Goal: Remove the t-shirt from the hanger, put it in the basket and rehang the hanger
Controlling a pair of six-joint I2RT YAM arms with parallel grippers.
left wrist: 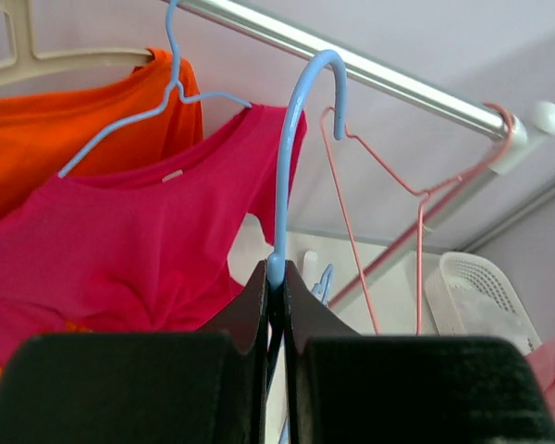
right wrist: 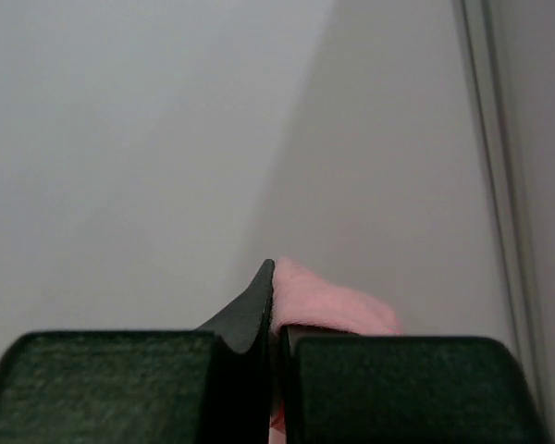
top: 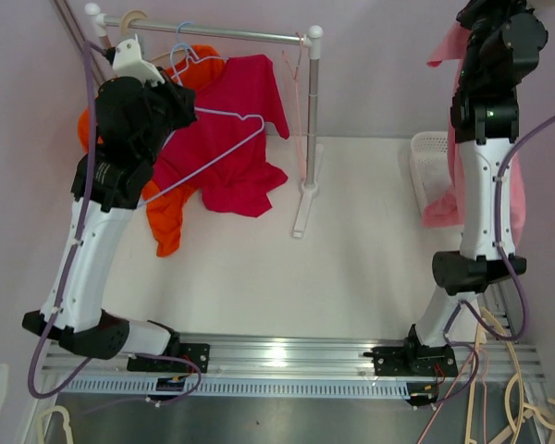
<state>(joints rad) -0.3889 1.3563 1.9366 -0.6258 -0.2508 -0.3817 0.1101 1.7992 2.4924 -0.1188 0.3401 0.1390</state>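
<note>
**Magenta tee at the rail, both arms loaded**

White bench [top: 351, 268] fills the scene, and at its rear left stands the rail [top: 231, 35]. Below that rail droops the magenta t-shirt [top: 245, 88], its hem sagging toward the bench, with an orange shirt [top: 166, 222] touching it on the left. Over on the right a pink cloth [right wrist: 333, 310] dangles by the white basket [top: 430, 148]. The right end effector [right wrist: 276, 314], raised high, has its fingers clamped together on that cloth. Now the left end effector [left wrist: 276, 277]: it's up beside the t-shirt, pinching the neck of a blue hanger [left wrist: 282, 166] just below the hook. That hanger's wire frame lies across the t-shirt's front. Whether its hook touches the rail, I can't tell.
</note>
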